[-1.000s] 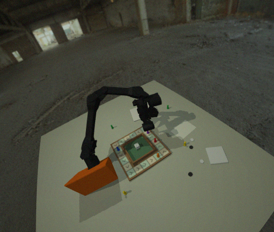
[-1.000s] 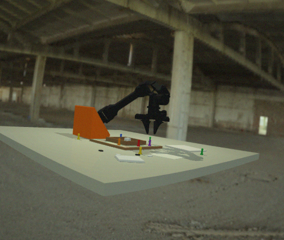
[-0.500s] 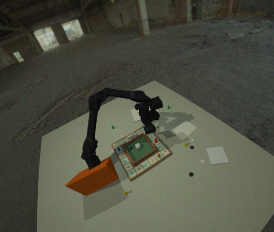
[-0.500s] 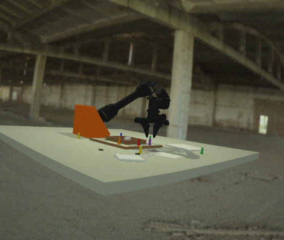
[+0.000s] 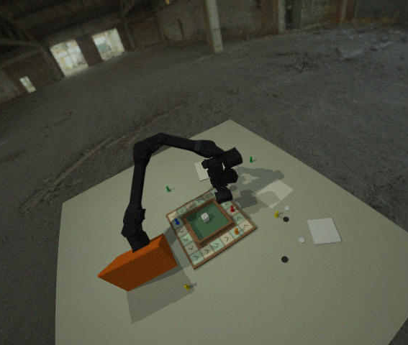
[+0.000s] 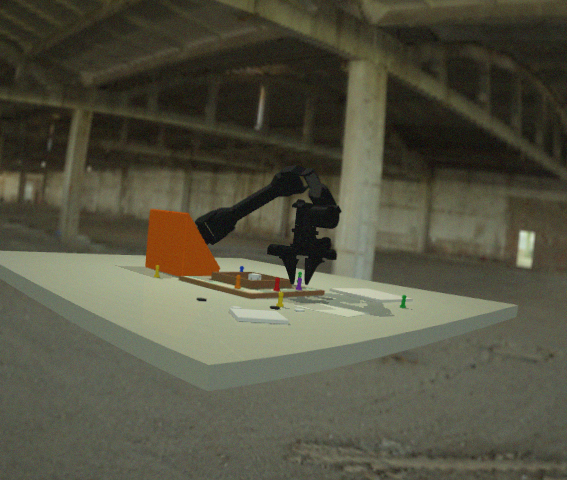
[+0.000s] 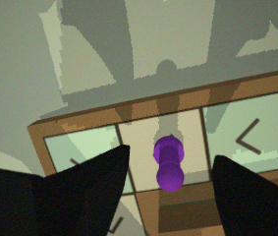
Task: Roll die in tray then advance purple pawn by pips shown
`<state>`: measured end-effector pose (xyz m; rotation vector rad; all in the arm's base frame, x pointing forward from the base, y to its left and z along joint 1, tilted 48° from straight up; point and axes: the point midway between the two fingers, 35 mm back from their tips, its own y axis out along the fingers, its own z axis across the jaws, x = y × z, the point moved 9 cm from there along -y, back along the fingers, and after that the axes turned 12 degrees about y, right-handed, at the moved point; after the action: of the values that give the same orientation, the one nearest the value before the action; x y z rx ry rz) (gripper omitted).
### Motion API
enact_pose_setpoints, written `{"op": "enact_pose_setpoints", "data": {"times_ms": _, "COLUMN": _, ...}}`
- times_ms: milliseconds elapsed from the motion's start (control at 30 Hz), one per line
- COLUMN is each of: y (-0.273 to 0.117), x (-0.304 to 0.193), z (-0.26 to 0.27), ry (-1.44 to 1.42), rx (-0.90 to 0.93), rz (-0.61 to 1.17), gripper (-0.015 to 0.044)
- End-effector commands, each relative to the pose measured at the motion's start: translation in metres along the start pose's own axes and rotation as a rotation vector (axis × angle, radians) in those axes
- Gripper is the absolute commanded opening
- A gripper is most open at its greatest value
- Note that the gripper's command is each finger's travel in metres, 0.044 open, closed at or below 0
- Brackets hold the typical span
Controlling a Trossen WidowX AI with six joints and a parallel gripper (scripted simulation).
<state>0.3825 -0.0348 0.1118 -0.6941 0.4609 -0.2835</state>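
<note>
Gripper (image 7: 170,164) over purple pawn (image 7: 169,167), fingers part open, holding nothing.

Fingers stand either side of the upright pawn, apart from it, above the cream square on the board (image 7: 143,108) border track. Die (image 5: 205,217) lies in the green tray (image 5: 200,231) at the board centre. Red pawn (image 5: 232,208), orange pawn (image 5: 235,231) and blue pawn (image 5: 176,221) stand on other squares.
</note>
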Motion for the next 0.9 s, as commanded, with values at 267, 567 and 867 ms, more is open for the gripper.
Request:
{"op": "enact_pose_setpoints", "data": {"times_ms": 267, "y": 0.007, "x": -0.001, "z": 0.000, "ry": 0.004, "rx": 0.004, "rz": 0.007, "gripper": 0.0029}}
{"op": "enact_pose_setpoints", "data": {"times_ms": 567, "y": 0.003, "x": 0.000, "z": 0.000, "ry": 0.004, "rx": 0.003, "rz": 0.006, "gripper": 0.0000}}
{"op": "enact_pose_setpoints", "data": {"times_ms": 867, "y": -0.043, "x": 0.005, "z": 0.002, "ry": 0.005, "rx": -0.004, "rz": 0.001, "gripper": 0.0000}}
